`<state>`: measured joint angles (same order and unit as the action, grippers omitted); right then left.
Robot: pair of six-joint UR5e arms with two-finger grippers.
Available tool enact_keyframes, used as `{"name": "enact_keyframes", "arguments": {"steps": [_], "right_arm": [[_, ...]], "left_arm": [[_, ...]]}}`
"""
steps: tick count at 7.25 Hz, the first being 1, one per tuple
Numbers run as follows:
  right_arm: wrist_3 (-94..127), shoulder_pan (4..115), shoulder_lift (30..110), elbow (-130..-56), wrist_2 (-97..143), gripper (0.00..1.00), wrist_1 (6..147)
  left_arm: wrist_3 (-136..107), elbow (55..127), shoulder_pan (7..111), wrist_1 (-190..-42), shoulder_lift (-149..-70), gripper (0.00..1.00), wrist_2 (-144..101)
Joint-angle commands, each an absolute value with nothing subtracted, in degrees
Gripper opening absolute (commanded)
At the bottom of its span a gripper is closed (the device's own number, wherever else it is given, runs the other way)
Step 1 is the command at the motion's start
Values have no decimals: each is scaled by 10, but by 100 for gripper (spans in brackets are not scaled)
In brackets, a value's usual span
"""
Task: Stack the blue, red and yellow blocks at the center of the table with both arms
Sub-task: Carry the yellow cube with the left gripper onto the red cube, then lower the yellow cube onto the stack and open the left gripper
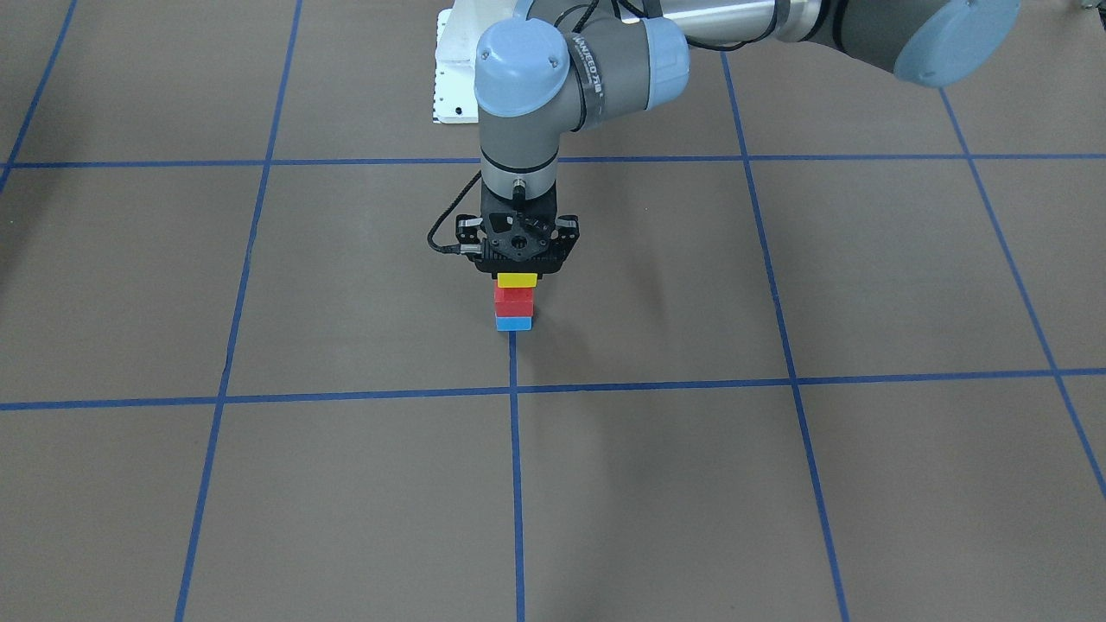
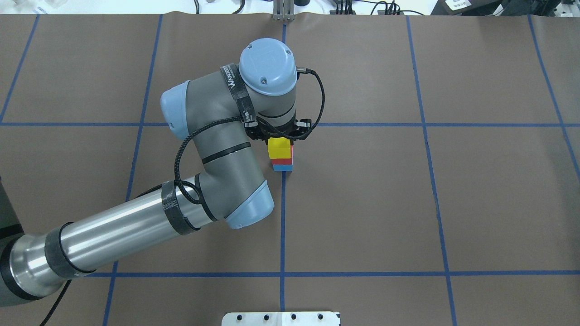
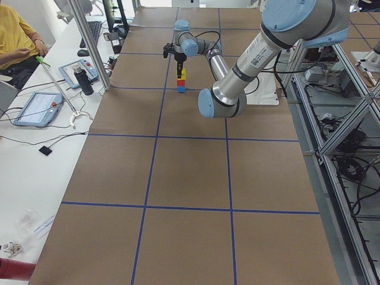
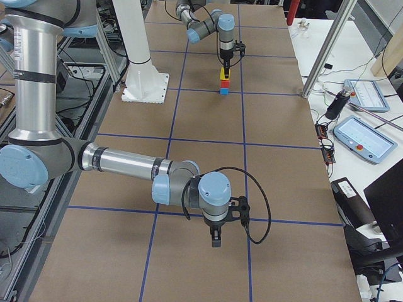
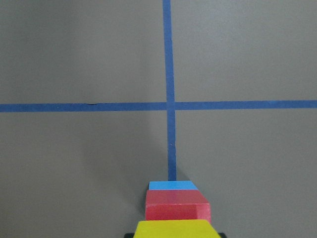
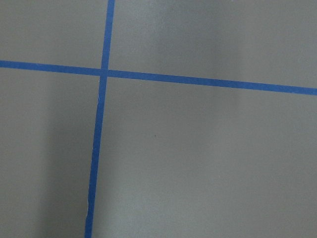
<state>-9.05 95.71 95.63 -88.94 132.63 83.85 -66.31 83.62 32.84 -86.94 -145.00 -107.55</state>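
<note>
A stack stands near the table's central tape crossing: a blue block (image 1: pixel 513 323) at the bottom, a red block (image 1: pixel 513 301) on it and a yellow block (image 1: pixel 516 280) held just above them. My left gripper (image 1: pixel 517 269) points straight down over the stack and is shut on the yellow block, which is still just above the red one. The left wrist view shows the yellow block (image 5: pixel 173 229), the red block (image 5: pixel 177 206) and the blue block (image 5: pixel 172 186) from above. My right gripper (image 4: pixel 216 241) hangs over bare table far from the stack; I cannot tell whether it is open.
The white robot base plate (image 1: pixel 454 78) sits at the table's robot-side edge. Blue tape lines (image 1: pixel 517 449) divide the brown table into squares. A side bench with tablets (image 4: pixel 365 135) runs along the operators' edge.
</note>
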Motion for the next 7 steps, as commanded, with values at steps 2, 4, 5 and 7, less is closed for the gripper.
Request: {"name": "enact_keyframes", "arguments": {"steps": [2,4,5,7], "right_arm": [[-91,957,956,-889,1326,100,838],[-91,957,956,-889,1326,99,838],[-91,957,956,-889,1326,100,838],[-91,958,956,-889,1327,100,838]], "left_arm": [[-661,831,325,-875,-1455,19,-1075],[-661,830,324,-875,-1455,25,-1075],[-661,830,324,-874,-1454,25,-1075],[-660,830,324,-874,-1454,25,-1075]]}}
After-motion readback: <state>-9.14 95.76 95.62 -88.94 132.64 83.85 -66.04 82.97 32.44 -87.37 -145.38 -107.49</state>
